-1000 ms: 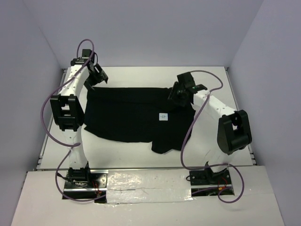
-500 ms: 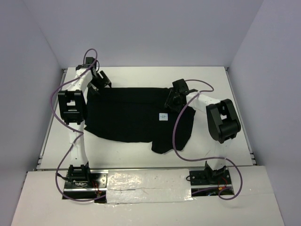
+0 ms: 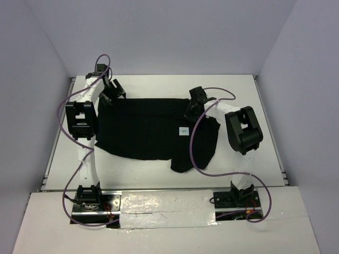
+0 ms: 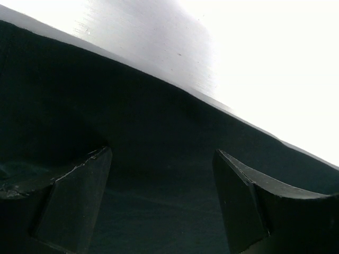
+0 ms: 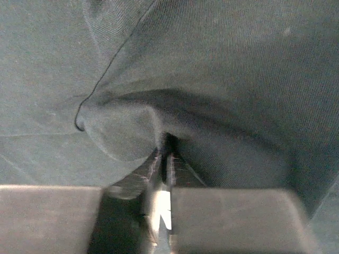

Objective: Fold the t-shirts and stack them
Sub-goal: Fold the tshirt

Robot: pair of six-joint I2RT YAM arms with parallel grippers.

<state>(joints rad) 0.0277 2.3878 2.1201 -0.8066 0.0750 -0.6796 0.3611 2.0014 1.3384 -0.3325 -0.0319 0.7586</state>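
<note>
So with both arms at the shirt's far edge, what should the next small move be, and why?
Probably close the left gripper on the t-shirt. Its jaws stand open over cloth near the far hem, while the right gripper is shut on a bunched fold; then both sides would be held for the fold.

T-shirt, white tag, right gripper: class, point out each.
t-shirt (image 3: 143,127): top external view, middle of the cloth.
white tag (image 3: 184,130): top external view, its centre.
right gripper (image 5: 164,164): right wrist view, between its fingertips.
</note>
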